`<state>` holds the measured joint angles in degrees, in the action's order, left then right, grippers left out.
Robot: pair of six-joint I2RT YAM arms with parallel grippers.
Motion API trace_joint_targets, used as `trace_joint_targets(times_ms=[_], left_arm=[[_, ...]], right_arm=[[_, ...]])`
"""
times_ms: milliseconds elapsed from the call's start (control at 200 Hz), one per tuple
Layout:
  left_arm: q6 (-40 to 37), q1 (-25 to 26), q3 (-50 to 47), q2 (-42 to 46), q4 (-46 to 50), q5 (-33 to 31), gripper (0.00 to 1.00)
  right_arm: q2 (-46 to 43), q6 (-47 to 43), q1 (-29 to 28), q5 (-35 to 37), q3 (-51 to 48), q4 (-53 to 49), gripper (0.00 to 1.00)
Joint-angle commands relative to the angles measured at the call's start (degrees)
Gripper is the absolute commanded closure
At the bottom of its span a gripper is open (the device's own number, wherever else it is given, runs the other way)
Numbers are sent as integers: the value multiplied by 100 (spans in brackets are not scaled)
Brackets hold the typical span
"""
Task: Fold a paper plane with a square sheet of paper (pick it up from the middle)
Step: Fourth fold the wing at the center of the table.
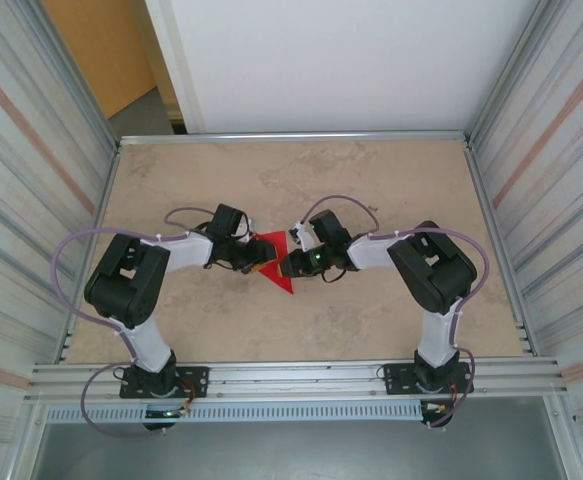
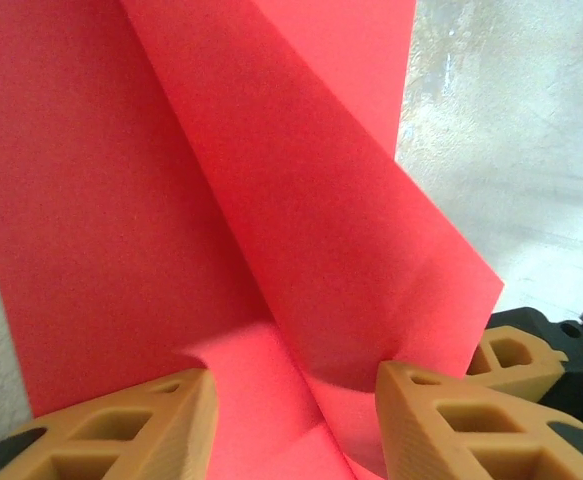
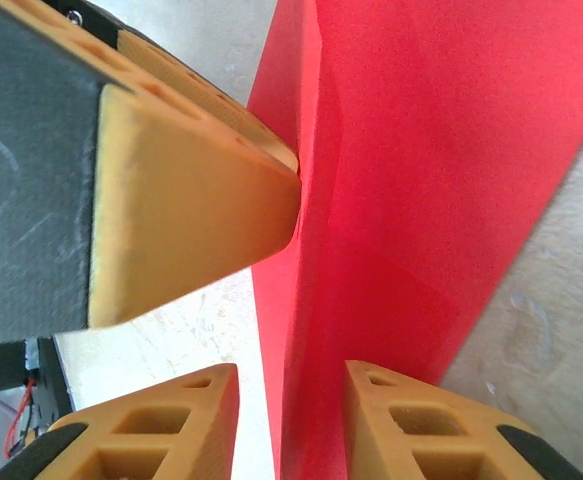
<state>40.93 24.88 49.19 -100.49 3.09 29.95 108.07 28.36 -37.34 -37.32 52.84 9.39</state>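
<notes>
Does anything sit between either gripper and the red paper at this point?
Nothing visible does. The red paper lies right between the parted fingers of the left gripper and of the right gripper.

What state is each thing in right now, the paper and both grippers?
square sheet of paper: partly folded, one flap lifted, not yet a plane.
left gripper: open, paper between its fingers.
right gripper: open, paper edge between its fingers.
</notes>
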Motion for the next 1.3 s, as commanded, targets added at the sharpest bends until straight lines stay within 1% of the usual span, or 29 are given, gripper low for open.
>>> trace_joint_targets(times_ms=[0,296,461,601,687,1072,1298], left_arm=[[4,33,-87,-364,684,-424,52],[-116,51,-41,-429,891,-427,53],[-140,52,-30,-468,941,-395,54],[-197,56,-24,-463,986,-407,52],[-225,57,-19,-480,1015,-405,52],[-230,78,-25,-516,1018,-390,51],[-208,78,-41,-429,1016,-374,51]], right_arm=[[-330,139,50,198,-188,-69,65],[-704,794,-13,605,-512,370,65],[-561,828,-195,763,-366,165,66],[-445,957,-297,935,-331,163,67],[-396,1050,-330,984,-336,219,68],[-201,1369,-400,1010,-370,348,81],[-113,1528,-417,939,-477,499,85]])
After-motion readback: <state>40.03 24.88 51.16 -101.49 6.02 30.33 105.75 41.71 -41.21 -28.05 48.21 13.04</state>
